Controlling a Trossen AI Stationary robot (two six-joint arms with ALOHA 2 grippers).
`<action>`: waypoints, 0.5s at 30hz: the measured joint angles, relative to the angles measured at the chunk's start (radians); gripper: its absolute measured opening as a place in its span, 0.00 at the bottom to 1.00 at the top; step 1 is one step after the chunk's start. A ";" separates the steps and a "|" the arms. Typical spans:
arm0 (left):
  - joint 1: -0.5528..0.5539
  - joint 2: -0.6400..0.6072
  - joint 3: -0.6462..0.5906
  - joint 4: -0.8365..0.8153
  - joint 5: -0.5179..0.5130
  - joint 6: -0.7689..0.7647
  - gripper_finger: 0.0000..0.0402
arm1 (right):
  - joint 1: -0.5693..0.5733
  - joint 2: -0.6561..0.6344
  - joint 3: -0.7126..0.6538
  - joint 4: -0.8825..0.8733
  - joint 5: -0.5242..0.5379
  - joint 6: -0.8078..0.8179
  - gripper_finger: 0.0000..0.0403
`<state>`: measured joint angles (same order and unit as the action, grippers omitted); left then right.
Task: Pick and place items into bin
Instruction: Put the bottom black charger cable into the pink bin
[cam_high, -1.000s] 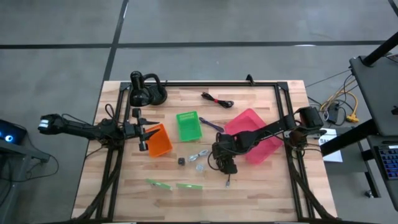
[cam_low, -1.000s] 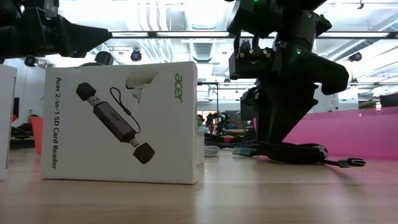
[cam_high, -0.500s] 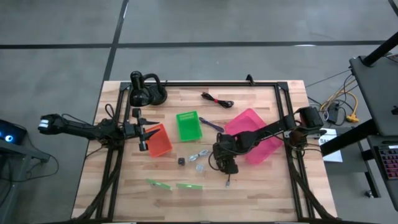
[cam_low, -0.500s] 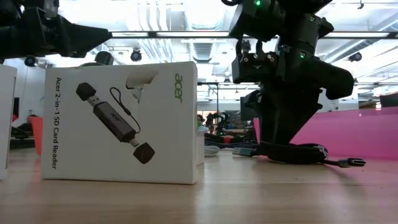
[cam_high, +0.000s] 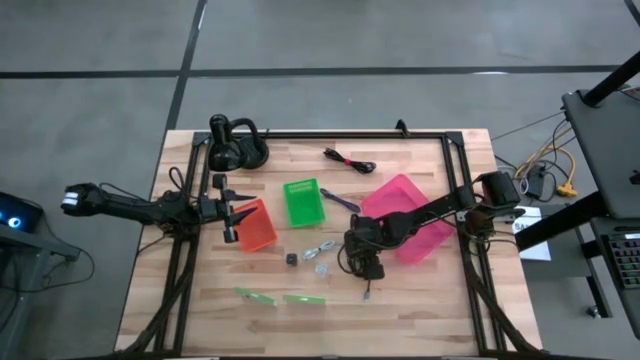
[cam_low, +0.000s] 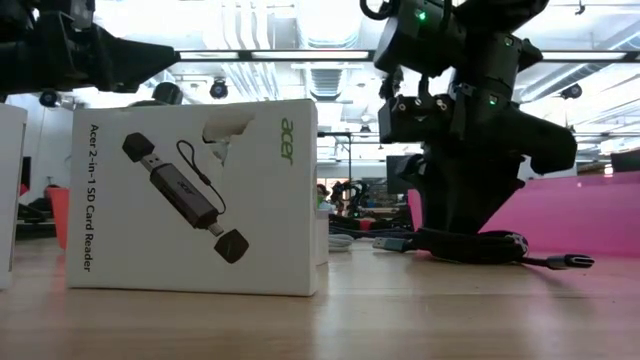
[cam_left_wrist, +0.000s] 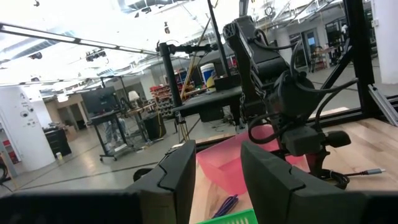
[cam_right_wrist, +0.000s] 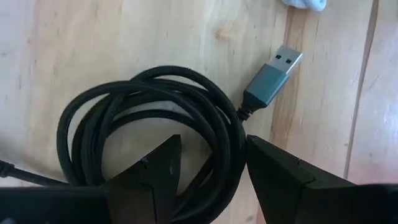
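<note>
The right gripper (cam_high: 366, 268) hangs low over the wooden table (cam_high: 420, 310) at lower centre of the high view, directly above a coiled black USB cable (cam_right_wrist: 155, 130). In the right wrist view its two fingers (cam_right_wrist: 280, 177) stand apart, one on each side of the coil's near edge, with strands of cable running between them; the fingers are not closed on it. The cable's grey USB plug (cam_right_wrist: 270, 78) lies flat on the wood just beside the coil. In the low view the same cable (cam_low: 470, 245) rests on the table under the gripper, a plug end trailing towards the right of the frame.

The left gripper (cam_high: 232, 213) waits at centre left of the high view, just beside the orange bin (cam_high: 256, 226); in the left wrist view its fingers (cam_left_wrist: 267, 174) are apart with nothing between them.

A green bin (cam_high: 303, 201) sits at the centre and a pink bin (cam_high: 415, 205) to its right, close behind the right gripper. A purple pen (cam_high: 340, 200) lies between those two. A second black cable (cam_high: 348, 158) lies near the top edge. A tiny black cube (cam_high: 291, 259) and clear-silvery bits (cam_high: 320, 250) lie left of the right gripper, and thin green strips (cam_high: 280, 296) lie near the bottom edge. A black desk lamp (cam_high: 232, 146) stands at the upper left. A white Acer card reader box (cam_low: 195, 195) fills the left of the low view.
</note>
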<state>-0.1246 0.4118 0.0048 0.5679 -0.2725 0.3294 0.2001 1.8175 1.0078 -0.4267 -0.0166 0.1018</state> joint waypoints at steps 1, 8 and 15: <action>0.000 0.000 0.000 0.000 0.000 0.000 0.28 | 0.000 0.000 -0.002 0.001 0.000 0.001 0.42; 0.000 0.000 0.000 0.000 0.000 0.000 0.28 | 0.000 0.000 -0.013 0.019 0.000 0.003 0.42; 0.000 0.000 0.000 0.000 0.000 0.000 0.28 | 0.000 0.000 -0.014 0.023 0.000 0.003 0.42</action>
<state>-0.1246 0.4118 0.0048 0.5678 -0.2722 0.3294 0.2001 1.8172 0.9939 -0.4042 -0.0162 0.1048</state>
